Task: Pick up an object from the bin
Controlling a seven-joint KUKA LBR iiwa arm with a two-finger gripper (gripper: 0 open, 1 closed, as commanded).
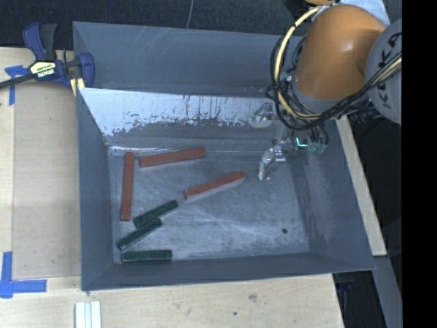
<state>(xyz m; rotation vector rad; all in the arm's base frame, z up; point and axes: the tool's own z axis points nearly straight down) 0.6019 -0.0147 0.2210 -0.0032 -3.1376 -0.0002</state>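
Top: dark backdrop (171,2); lower right: dark floor (369,303)

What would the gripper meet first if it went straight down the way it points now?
Most likely the bare bin floor, just right of the middle reddish-brown stick; depth is unclear, so it might graze that stick's end.

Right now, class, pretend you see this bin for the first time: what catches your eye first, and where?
The arm's big orange cover looms over the upper right corner of the grey bin, with the gripper beneath it over the floor. Just left of the gripper lies a slanted reddish-brown bar; further left are two more reddish-brown bars and, near the lower left corner, three dark green bars.
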